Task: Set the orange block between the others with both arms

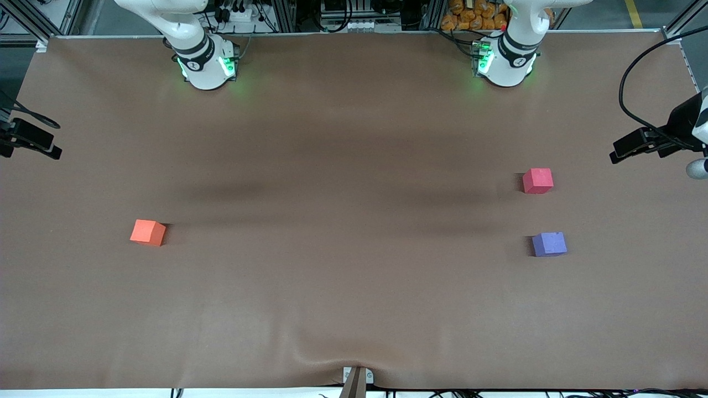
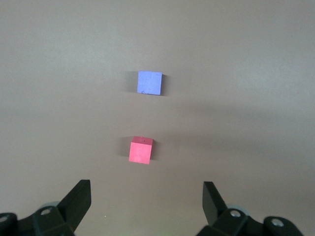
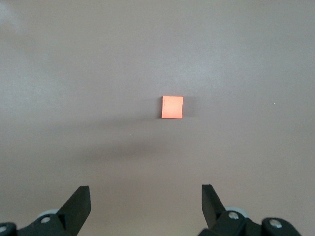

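From my console, the orange block [image 1: 147, 232] sits on the brown desk [image 1: 343, 265] toward the right arm's end, about 9 o'clock from the desk's middle. At the left arm's end, around 3 o'clock, I see the pinkish-red cube [image 1: 537, 181] and the purple-blue cube [image 1: 548, 244], the purple-blue 1 nearer the front camera, a clear gap between the 2. My right gripper [image 3: 145, 206] hangs spread wide above the orange block; my left gripper [image 2: 146, 206] hangs spread wide above the 2 cubes, both empty
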